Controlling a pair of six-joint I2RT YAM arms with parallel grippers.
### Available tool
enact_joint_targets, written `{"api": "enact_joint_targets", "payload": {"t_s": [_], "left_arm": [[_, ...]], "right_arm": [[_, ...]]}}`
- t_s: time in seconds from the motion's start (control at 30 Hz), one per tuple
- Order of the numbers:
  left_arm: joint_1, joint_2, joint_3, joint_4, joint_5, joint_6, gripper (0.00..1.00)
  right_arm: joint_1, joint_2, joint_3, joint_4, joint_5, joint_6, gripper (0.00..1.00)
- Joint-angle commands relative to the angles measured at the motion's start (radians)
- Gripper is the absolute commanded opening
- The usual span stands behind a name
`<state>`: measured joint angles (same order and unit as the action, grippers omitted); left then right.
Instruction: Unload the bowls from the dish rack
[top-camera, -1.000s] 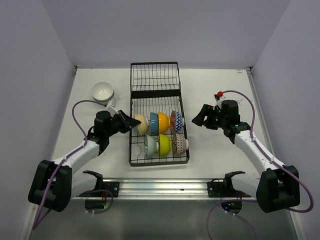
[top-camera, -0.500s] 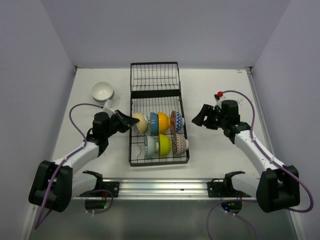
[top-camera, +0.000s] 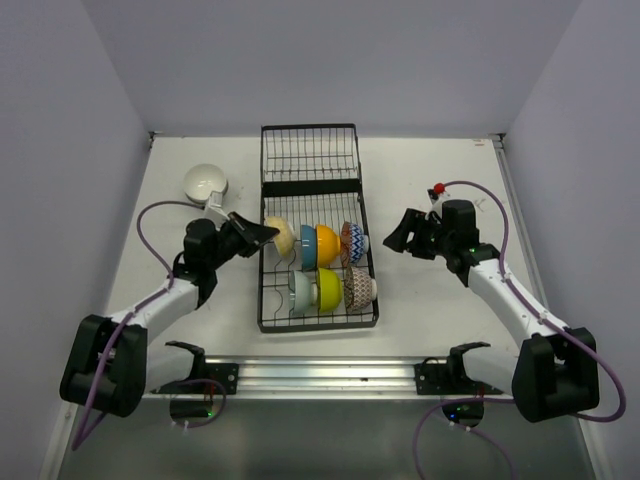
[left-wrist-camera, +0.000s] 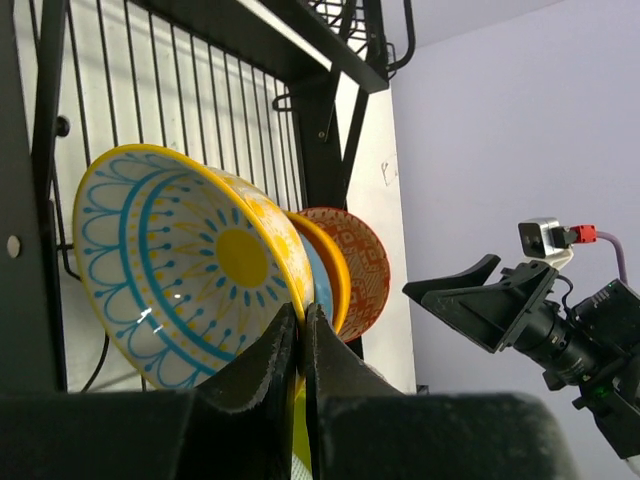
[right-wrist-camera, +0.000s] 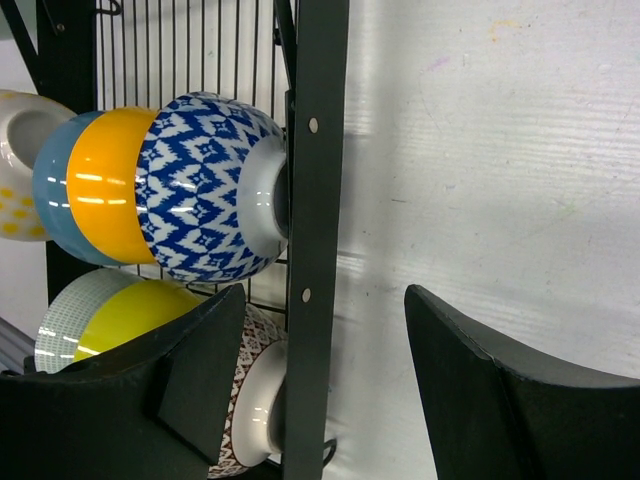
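Observation:
The black wire dish rack (top-camera: 311, 150) stands mid-table and holds several bowls on edge. The back row has a cream bowl (top-camera: 282, 238), a blue one (top-camera: 307, 246), an orange one (top-camera: 327, 245) and a blue zigzag one (top-camera: 352, 242). The front row has mint (top-camera: 300, 291), yellow-green (top-camera: 328, 288) and brown zigzag (top-camera: 360, 287) bowls. My left gripper (top-camera: 263, 235) is shut on the cream bowl's rim (left-wrist-camera: 290, 262) at the rack's left side. My right gripper (top-camera: 397, 236) is open and empty just right of the rack, level with the blue zigzag bowl (right-wrist-camera: 205, 190).
A white bowl (top-camera: 205, 182) sits upright on the table left of the rack. The rack's short far section is bare wire. The rack's right side bar (right-wrist-camera: 315, 150) stands between my right fingers in the right wrist view. Walls close in the table on three sides.
My left gripper has moved slightly up and toward the far side with the cream bowl, shifting it from its slot. The right arm has not moved.

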<state>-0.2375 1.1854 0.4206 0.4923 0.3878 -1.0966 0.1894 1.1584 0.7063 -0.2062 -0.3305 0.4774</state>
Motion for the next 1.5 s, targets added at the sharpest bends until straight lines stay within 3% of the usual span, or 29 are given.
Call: {"api": "enact_joint_targets", "payload": {"t_s": [0.0, 0.17, 0.3, 0.53, 0.63, 0.73, 0.87, 1.23, 1.47], "left_arm": [[0.01, -0.043, 0.086, 0.037, 0.003, 0.058, 0.0], [0.01, -0.073, 0.115, -0.015, 0.028, 0.102, 0.0], [0.013, -0.121, 0.22, -0.154, 0.008, 0.234, 0.0], [0.023, -0.138, 0.565, -0.774, -0.236, 0.608, 0.0], [0.043, -0.078, 0.709, -0.973, -0.325, 0.727, 0.0], [0.043, -0.04, 0.751, -1.081, -0.434, 0.819, 0.0], [0.043, -0.012, 0.722, -1.141, -0.507, 0.868, 0.0], [0.041, 0.025, 0.541, -1.086, -0.635, 0.896, 0.0], [0.041, 0.123, 0.569, -1.068, -0.678, 0.88, 0.0]], "right_arm": [[-0.004, 0.003, 0.01, 0.037, 0.007, -0.008, 0.69], [-0.004, 0.003, 0.004, 0.044, 0.01, -0.005, 0.69], [-0.004, 0.0, 0.002, 0.048, 0.01, -0.003, 0.69], [-0.004, -0.016, -0.002, 0.054, 0.007, -0.005, 0.69], [-0.004, -0.011, -0.002, 0.06, 0.008, 0.0, 0.69], [-0.004, 0.003, 0.002, 0.071, -0.002, 0.007, 0.69], [-0.004, 0.012, 0.001, 0.073, -0.01, 0.01, 0.69], [-0.004, 0.007, -0.016, 0.085, -0.013, 0.024, 0.69], [-0.004, 0.003, -0.028, 0.096, -0.005, 0.026, 0.7]]}}
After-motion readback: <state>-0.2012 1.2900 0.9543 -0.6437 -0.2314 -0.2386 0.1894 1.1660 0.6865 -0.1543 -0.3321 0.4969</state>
